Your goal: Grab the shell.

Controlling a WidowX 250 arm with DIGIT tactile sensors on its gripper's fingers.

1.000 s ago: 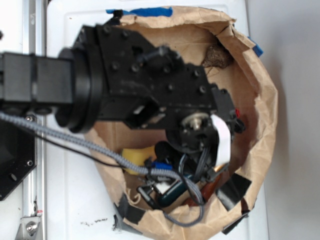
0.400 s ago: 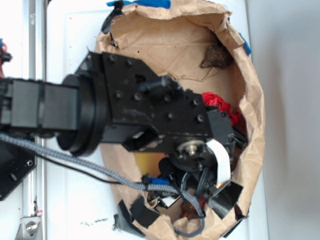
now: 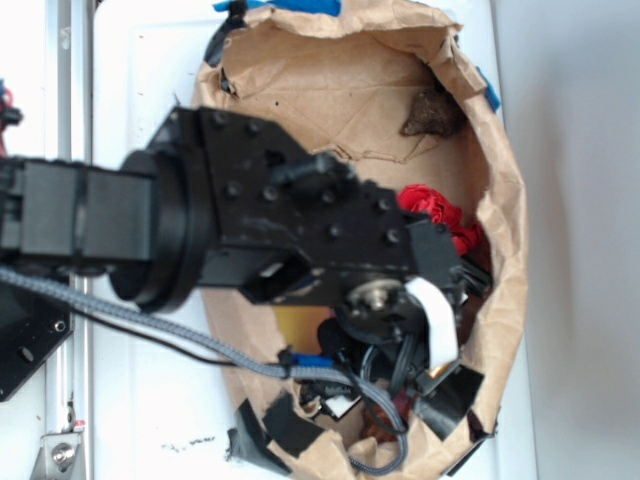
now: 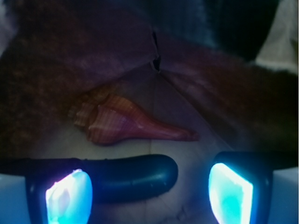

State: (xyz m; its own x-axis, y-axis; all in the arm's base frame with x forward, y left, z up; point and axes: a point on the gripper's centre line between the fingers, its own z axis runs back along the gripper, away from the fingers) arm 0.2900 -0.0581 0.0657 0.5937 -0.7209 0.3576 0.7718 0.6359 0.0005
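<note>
In the wrist view the shell (image 4: 126, 123) lies on the bag floor, orange-brown and ribbed, its thin point aimed right. Just in front of it lies a dark green glossy pod (image 4: 135, 177), reaching from the left finger into the gap. My gripper (image 4: 149, 196) is open, its two glowing pads (image 4: 69, 196) on either side of the pod, and the shell sits a little beyond the fingertips, untouched. In the exterior view the black arm (image 3: 300, 220) reaches down into the bag's near end and partly hides the shell.
A crumpled brown paper bag (image 3: 300, 90) walls in everything; its folded side (image 4: 93, 56) rises close behind the shell. A dark brown rough lump (image 3: 432, 112) sits at the far end, a red thing (image 3: 440, 215) beside the arm, a yellow object (image 3: 300, 322) under it.
The arm has shifted toward the bag's near end and the bag has been pushed into a narrower shape. The red thing came into view. Little has moved in the last half second.
</note>
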